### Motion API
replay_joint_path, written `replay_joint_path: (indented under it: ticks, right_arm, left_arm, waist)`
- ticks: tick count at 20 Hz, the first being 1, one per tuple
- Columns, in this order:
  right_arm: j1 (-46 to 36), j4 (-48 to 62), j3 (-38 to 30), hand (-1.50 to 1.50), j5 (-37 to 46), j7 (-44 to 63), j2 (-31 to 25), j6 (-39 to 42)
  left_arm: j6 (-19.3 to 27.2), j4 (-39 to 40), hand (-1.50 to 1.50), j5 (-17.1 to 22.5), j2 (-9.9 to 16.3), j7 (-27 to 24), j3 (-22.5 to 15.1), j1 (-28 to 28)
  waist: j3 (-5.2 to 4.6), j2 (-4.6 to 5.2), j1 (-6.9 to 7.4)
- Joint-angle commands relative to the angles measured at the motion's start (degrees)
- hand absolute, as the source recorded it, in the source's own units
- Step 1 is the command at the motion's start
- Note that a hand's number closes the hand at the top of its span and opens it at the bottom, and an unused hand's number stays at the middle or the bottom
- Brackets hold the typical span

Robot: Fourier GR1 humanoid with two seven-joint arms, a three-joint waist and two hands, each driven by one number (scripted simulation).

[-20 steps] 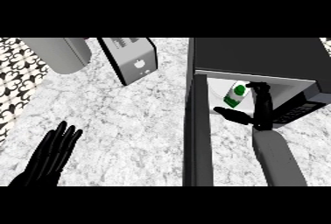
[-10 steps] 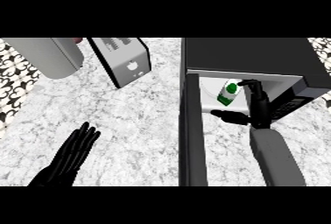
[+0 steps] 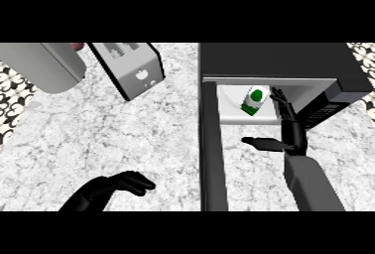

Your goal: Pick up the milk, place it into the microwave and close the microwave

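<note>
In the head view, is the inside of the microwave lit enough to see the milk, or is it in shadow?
Head view: the microwave cavity is bright, so the white and green milk shows plainly; the right hand beside it reads as a dark shape; the open door is a dark band without visible glare.

The milk carton (image 3: 254, 100) — white with green markings — stands tilted inside the open microwave (image 3: 282, 62), on its pale floor. The right robot hand (image 3: 287, 130) reaches into the opening just beside the carton, fingers straight, thumb out to the left, not gripping it. The microwave door (image 3: 211, 154) stands open toward the viewer. On the marble table (image 3: 110, 139), the left robot hand (image 3: 113, 187) shows low down — fingers curled, holding nothing.
</note>
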Motion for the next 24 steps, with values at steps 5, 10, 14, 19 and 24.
replay_joint_path:
  ticks: [5, 10, 14, 19, 24]
  right_arm:
    - [10.1, -9.0, 2.6, -1.5, -2.0, 5.7, -0.4, 5.7]
    - [20.9, -22.2, 3.5, -1.5, -3.6, 7.6, -4.0, 9.8]
    - [28.0, -30.0, 5.2, -1.5, -3.7, 7.4, -3.9, 11.1]
    - [39.2, -44.0, 6.9, -1.5, -4.2, 9.1, -2.6, 10.4]
    - [43.8, -50.9, 2.8, -1.5, -9.5, 11.4, -6.2, 14.7]
  left_arm:
    - [1.3, 12.5, 1.5, -5.2, -1.5, -1.3, -2.3, -8.5]
    - [6.2, 18.9, 1.5, -13.9, -1.4, -5.5, -8.9, -10.5]
    - [9.2, 23.1, 1.5, -12.9, -1.7, 1.4, -17.2, -16.9]
    - [10.8, 30.1, 1.5, -9.7, -1.7, 0.9, -20.9, -21.6]
    - [17.1, 35.0, 1.5, -7.1, -1.7, -3.6, -32.0, -22.3]
  waist:
    - [0.31, 0.17, -1.34]
    - [0.27, 0.04, -1.83]
    - [0.28, 0.1, -2.48]
    - [0.29, 0.18, -2.02]
    - [0.31, 0.24, -2.03]
